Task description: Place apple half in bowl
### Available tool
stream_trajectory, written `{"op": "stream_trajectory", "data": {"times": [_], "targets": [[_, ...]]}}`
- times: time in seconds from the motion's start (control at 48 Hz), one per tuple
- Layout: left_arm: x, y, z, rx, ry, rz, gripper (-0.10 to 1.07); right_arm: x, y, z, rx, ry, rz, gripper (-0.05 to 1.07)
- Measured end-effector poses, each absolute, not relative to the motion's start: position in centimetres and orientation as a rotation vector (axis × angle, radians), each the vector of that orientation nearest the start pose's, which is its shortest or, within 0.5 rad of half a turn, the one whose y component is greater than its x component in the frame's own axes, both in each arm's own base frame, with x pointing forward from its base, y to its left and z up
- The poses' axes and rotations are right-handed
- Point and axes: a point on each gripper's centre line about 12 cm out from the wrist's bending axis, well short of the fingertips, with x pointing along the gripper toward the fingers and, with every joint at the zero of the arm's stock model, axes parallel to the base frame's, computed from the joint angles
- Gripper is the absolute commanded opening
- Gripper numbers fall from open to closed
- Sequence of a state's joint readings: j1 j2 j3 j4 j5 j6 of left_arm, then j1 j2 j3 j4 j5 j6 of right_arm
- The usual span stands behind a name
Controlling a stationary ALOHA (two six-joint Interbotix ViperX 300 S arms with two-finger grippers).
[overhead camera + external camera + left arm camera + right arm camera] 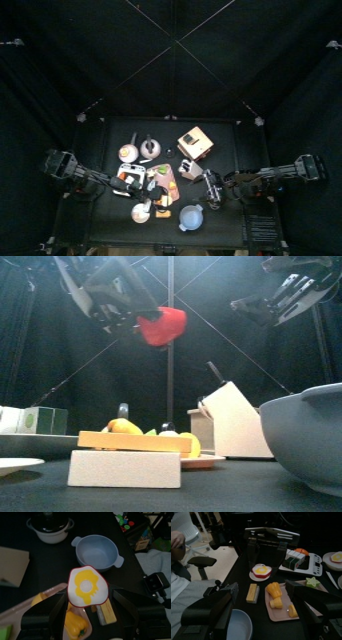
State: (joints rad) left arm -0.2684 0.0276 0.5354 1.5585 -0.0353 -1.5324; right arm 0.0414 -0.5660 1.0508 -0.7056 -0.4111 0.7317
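Note:
My left gripper (pixel 134 308) is shut on the apple half (pixel 163 326), red-skinned with a yellow cut face, and holds it high above the table. In the left wrist view the apple half (pixel 87 587) sits between the jaws, cut face toward the camera, with the pale blue bowl (pixel 98 552) beyond it. The bowl (pixel 313 441) stands near and large at the front right, and at the table's front in the top view (pixel 190 217). My right gripper (pixel 287 296) hangs open and empty, high on the right. The right wrist view also shows the apple half (pixel 260 571).
A bare yellow block lies on a white block at the front. A knife block (pixel 238 416) stands behind it. A white pot (pixel 50 529) stands beyond the bowl. A tray of yellow food (pixel 281 599) lies under the apple. A person (pixel 178 542) sits outside the curtains.

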Motion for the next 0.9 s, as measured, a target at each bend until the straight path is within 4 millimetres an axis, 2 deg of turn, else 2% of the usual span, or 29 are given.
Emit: {"op": "stream_trajectory", "data": {"times": [0.208,0.375,0.708,0.896], "targets": [[43.2,-13.6,19.2,0.141,0.553,-0.376,0.81,26.5,4.0,25.1,0.098,0.182,0.286,1.04],[45.3,-13.9,17.6,0.153,0.571,-0.383,0.81,26.4,4.0,25.0,0.097,0.183,0.285,1.04],[46.5,-14.2,17.2,0.146,0.567,-0.382,0.82,26.4,3.9,25.0,0.098,0.185,0.284,1.04],[47.1,-14.3,17.2,0.127,0.563,-0.375,0.88,26.4,3.9,25.0,0.098,0.185,0.284,1.04]]}}
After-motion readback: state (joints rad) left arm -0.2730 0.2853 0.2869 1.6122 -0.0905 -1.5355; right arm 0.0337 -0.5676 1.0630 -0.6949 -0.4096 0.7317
